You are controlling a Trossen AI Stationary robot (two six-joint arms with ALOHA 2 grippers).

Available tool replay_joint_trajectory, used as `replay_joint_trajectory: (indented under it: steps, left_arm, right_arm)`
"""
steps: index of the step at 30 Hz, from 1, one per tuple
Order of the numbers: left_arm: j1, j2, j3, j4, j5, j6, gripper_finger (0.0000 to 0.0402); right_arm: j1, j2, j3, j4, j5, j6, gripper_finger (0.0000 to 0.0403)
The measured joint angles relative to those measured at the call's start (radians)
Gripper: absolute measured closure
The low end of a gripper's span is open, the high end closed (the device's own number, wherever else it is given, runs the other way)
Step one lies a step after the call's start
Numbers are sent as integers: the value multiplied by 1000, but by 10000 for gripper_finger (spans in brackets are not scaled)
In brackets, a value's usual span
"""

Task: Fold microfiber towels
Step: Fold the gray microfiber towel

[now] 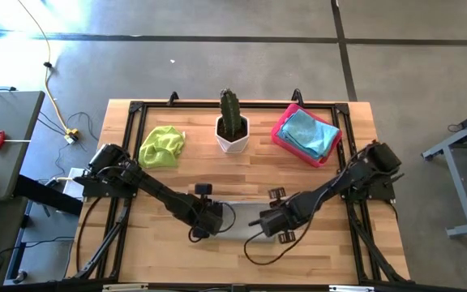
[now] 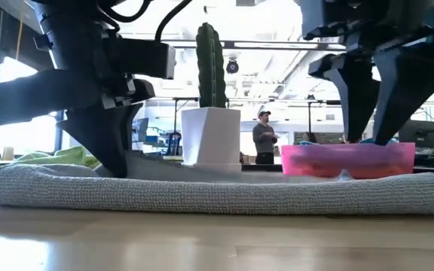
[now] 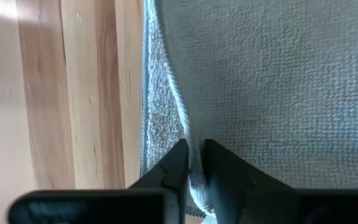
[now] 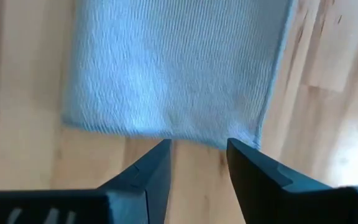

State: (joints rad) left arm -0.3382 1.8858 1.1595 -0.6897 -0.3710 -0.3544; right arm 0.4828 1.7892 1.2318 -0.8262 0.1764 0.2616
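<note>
Grey towel [image 1: 237, 216] is laid folded near the worktop's front edge. Its hem is pinched in the left tool [image 3: 194, 163]; the right tool [image 4: 197, 163] is parted, empty. Uneven release could drag the fold open.

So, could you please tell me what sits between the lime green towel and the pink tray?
The high view shows a cactus in a white pot between them.

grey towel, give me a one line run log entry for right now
grey towel: flat, table front centre | left hand: nearly closed on towel edge | right hand: open, empty, above towel edge | green towel: crumpled, back left
</note>
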Motion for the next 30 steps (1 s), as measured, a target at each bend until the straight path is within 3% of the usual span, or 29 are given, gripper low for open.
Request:
replay_joint_trajectory:
  steps: [6, 11, 17, 24, 30]
  left_arm:
    - [0, 0, 0, -48, -2, -21, 279]
    - [-2, 0, 43, -120, -46, -4, 232]
    - [-11, -2, 155, -355, -53, -110, 225]
    - [-91, -1, 112, -230, 32, 10, 233]
    - [-122, -1, 30, -63, 37, 7, 247]
  right_arm:
    - [5, -107, -163, 260, 52, 160, 258]
    - [5, -164, -234, 306, 112, 458, 258]
    - [53, -214, -353, 394, 101, 707, 258]
    - [101, -214, -508, 608, 104, 1013, 258]
    - [109, -214, -566, 705, 87, 1136, 252]
